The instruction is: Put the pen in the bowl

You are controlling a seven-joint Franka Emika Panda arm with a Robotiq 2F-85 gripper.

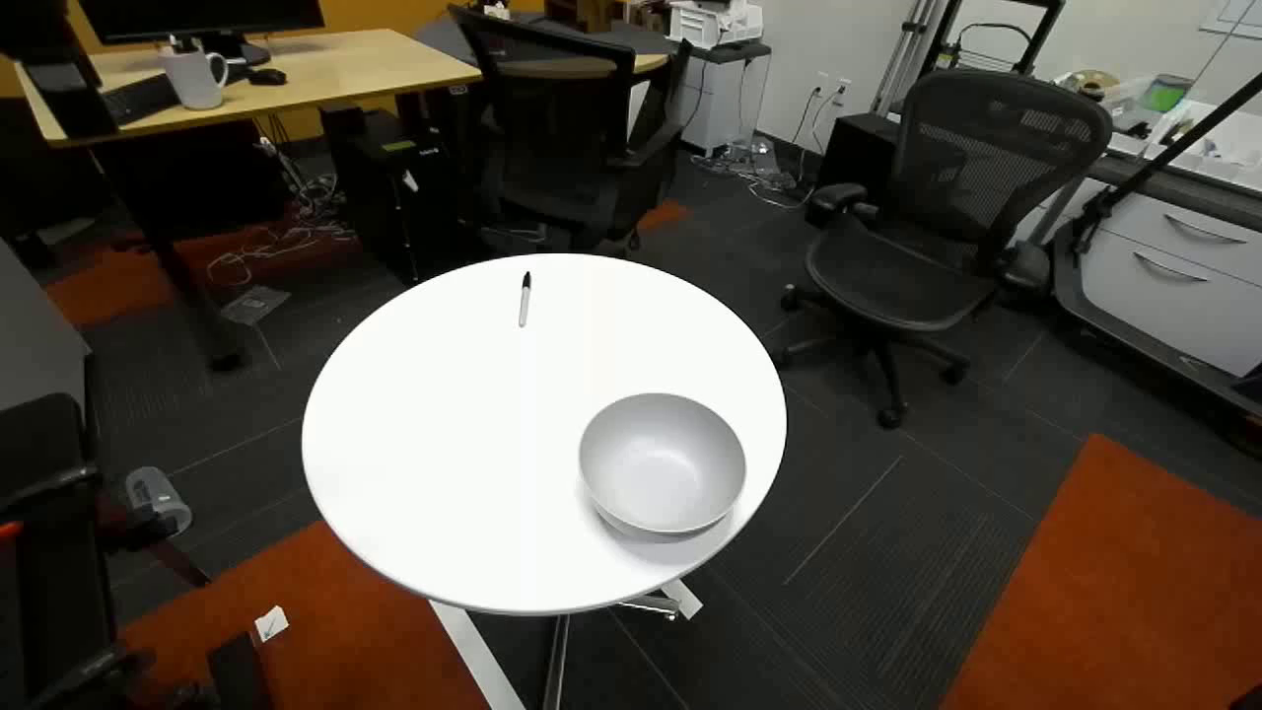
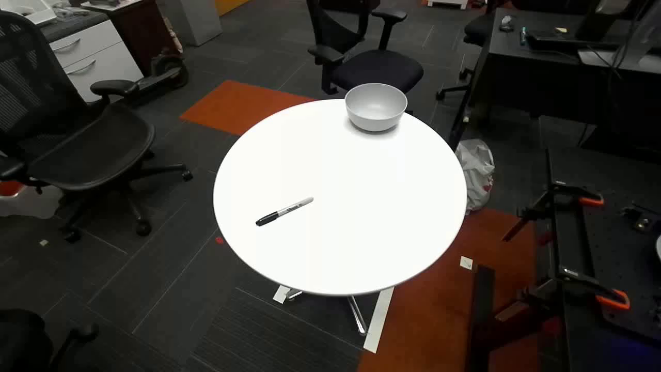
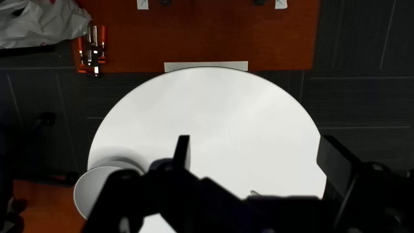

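The pen (image 1: 525,301) is a marker with a pale grey body and a black cap. It lies flat on the white round table (image 1: 434,434), and also shows in an exterior view (image 2: 285,211). In the wrist view only its pale tip (image 3: 255,193) shows; my gripper hides the rest. The grey bowl (image 1: 663,468) stands upright near the table's edge, apart from the pen. It also shows in an exterior view (image 2: 376,107) and, partly hidden, in the wrist view (image 3: 92,187). My gripper (image 3: 254,152) is wide open and empty above the table. Only one exterior view shows it.
Office chairs (image 1: 912,266) stand around the table. A desk with a mug (image 1: 195,79) is behind it. A black stand with clamps (image 2: 583,248) is beside the table. A plastic bag (image 2: 475,170) lies on the floor, where orange mats (image 2: 248,103) also lie.
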